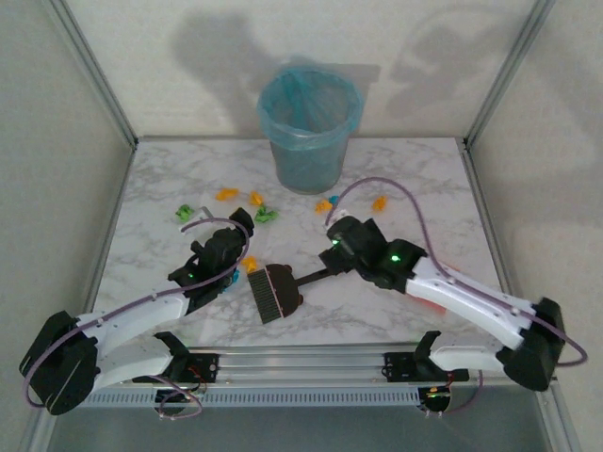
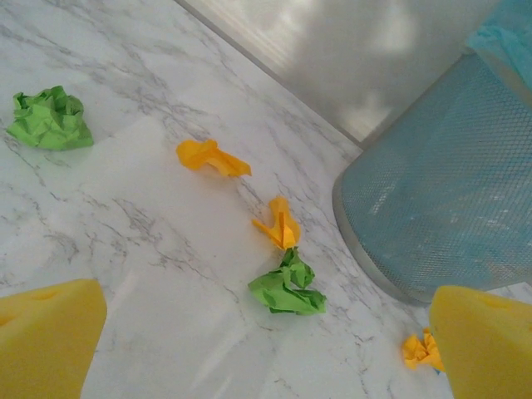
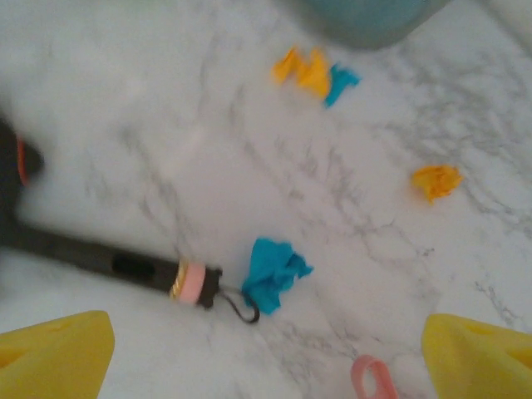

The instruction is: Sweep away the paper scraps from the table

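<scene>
Jaws of the left gripper [image 2: 266,345] stand wide apart, holding nothing, well above the table [image 1: 443,179]. Ahead of it the paper scraps [image 2: 288,287], green and orange, lie loose on the marble toward the bin [image 2: 449,183]. In the middle lies the brush [image 1: 273,294], not gripped. The right gripper [image 3: 266,357] is spread open too, near the handle end, where a blue scrap [image 3: 273,273] rests. I judge it should close squarely on the dark handle, not on the scrap, before sweeping.

Pale walls [image 1: 188,94] stand behind slanting aluminium posts [image 1: 94,73], the rear wall carrying what seem soft shadows [image 1: 212,47].
</scene>
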{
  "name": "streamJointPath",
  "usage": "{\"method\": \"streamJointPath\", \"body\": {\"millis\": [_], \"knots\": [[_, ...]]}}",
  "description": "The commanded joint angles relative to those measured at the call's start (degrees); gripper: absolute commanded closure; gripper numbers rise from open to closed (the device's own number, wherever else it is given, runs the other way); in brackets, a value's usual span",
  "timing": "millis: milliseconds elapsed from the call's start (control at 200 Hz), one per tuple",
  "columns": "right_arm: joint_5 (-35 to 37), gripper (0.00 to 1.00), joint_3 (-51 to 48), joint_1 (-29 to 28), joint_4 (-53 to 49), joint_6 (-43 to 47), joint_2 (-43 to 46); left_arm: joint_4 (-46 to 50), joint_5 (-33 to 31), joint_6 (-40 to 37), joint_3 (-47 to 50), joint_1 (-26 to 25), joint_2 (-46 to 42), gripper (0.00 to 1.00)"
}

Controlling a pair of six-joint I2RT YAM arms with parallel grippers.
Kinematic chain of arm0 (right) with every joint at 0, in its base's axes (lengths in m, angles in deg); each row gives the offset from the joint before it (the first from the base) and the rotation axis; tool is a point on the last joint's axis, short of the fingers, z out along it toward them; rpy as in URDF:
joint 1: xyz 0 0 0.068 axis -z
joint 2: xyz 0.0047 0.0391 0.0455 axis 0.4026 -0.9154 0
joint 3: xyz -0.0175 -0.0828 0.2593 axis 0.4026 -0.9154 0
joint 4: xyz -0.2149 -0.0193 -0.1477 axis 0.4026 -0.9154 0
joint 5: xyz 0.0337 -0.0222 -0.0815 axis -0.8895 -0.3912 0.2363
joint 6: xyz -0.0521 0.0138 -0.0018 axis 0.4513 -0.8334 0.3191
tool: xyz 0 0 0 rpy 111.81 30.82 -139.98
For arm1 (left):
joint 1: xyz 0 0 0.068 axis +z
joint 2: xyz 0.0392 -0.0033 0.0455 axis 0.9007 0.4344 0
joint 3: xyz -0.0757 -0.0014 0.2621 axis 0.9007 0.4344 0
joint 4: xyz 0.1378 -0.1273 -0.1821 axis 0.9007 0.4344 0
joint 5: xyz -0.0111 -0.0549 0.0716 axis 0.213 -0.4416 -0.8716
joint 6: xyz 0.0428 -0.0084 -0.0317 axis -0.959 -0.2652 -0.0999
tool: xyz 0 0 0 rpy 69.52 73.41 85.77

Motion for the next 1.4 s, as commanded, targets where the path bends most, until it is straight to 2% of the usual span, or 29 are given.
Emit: {"method": "streamJointPath", "body": {"millis": [0, 50, 85, 375, 566, 776, 976, 1121, 1392], "knots": [[-6.0, 0.10, 2.7, 0.3, -5.9, 13.1, -2.6, -0.6, 1.0, 0.6, 0.8, 1.6, 0.4, 0.00], [-10.1, 0.21, 2.7, 0.3, -5.6, 15.3, -3.8, -0.6, 1.8, 1.0, 1.2, 2.1, -0.1, 0.00], [-12.3, 0.25, 2.8, 0.3, -5.7, 16.4, -4.8, -0.8, 2.2, 1.3, 1.6, 2.3, -0.6, 0.00], [-15.9, 0.24, 9.5, 0.7, -8.3, 20.9, -18.2, -1.0, 4.6, 2.2, 2.5, 4.1, -1.6, 0.00], [-19.8, 0.25, 10.6, 4.2, -6.1, 21.8, -23.0, -0.3, 4.6, 3.1, 3.2, 5.0, -3.7, 0.00], [-17.8, 0.32, 12.1, 5.4, -6.9, 23.6, -27.9, 1.1, 3.3, 4.2, 3.7, 5.5, -5.9, 0.00], [-20.0, 0.35, 10.5, 5.9, -4.5, 24.5, -28.7, 1.4, 3.1, 4.5, 3.8, 5.6, -6.2, 0.00], [-19.0, 0.41, 10.2, 5.9, -5.2, 24.5, -29.9, 1.6, 3.0, 4.7, 3.8, 5.6, -5.9, 0.00], [-18.3, 0.43, 7.7, 5.9, -2.1, 24.9, -30.1, 1.6, 2.6, 4.8, 3.9, 5.7, -5.7, 0.00]]}}
